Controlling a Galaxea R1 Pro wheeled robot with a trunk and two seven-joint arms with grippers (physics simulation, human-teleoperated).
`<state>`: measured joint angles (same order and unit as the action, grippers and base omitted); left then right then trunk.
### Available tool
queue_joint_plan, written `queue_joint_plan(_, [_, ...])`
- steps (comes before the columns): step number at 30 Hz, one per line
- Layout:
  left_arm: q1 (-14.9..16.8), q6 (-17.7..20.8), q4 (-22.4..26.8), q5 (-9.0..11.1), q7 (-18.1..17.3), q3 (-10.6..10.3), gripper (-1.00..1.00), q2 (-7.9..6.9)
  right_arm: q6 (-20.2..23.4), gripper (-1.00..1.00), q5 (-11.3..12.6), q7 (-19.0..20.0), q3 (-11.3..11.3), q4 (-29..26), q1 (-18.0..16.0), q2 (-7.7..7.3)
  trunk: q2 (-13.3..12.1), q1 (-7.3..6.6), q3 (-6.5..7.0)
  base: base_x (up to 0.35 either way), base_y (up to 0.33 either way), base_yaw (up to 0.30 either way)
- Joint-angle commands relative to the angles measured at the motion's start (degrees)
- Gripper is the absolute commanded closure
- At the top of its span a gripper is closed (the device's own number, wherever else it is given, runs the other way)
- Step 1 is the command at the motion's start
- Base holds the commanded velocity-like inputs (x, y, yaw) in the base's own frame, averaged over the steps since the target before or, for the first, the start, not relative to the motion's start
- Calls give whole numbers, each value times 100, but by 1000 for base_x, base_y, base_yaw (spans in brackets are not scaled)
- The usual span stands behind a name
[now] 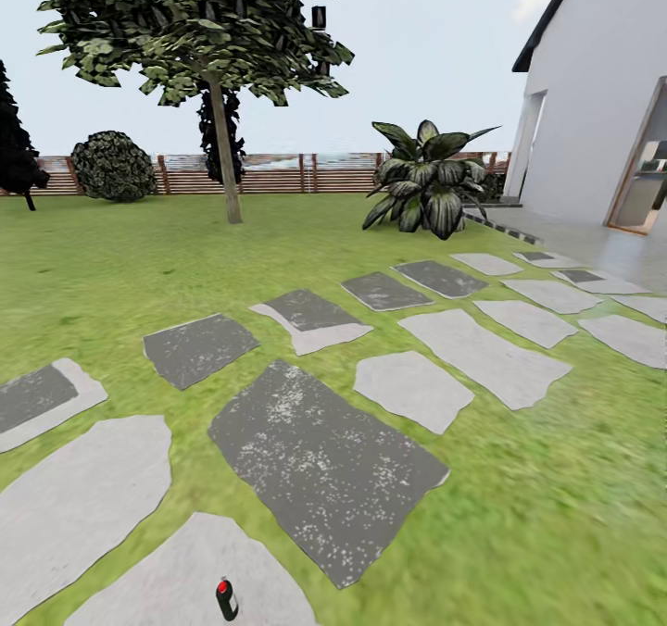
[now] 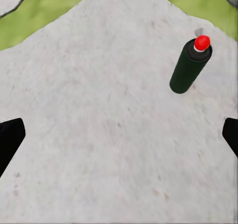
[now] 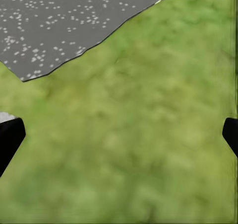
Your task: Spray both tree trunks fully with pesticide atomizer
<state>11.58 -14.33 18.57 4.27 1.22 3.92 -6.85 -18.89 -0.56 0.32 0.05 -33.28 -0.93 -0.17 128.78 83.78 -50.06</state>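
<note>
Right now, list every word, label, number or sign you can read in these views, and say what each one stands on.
None: no readable text in any view.
Pesticide atomizer: dark green body and red cap, no label visible in the left wrist view, a small pale label patch too small to read in the head view.
Stepping stones: white speckles only, no characters.
House wall and fence: no signs.

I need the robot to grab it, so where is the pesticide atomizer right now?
The pesticide atomizer stands upright on a light-grey stepping stone at the head view's bottom edge, apart from both grippers.
</note>
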Motion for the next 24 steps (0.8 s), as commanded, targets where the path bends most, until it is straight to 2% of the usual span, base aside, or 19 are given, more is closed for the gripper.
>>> queue_joint_plan(1, [3, -17, -3, 44, 1, -6, -100, -1, -18, -100, -5, 3, -1, 6, -3, -1, 2, -1, -5, 0, -250, 0])
queue_joint_plan(8, [3, -17, -3, 50, 5, -6, -100, -1, -18, -100, -5, 3, -4, 6, -3, -1, 2, -1, -5, 0, -246, 10])
queue_joint_plan(17, [90, 42, 83, 25, -48, -18, -100, -3, -18, -100, 1, -11, -27, -22, -3, -1, 2, -1, -14, 0, -33, 136])
queue_joint_plan(21, [557, 146, 275, -9, -65, -47, -100, -4, -11, -100, 3, -14, -30, -323, -40, -1, 2, -1, -15, 0, -1, 17])
queue_joint_plan(24, [1084, 602, 330, -188, -72, -85, -100, 21, 9, -100, -3, -54, -31, -933, -235, -1, 2, -1, -15, 0, 0, 3])
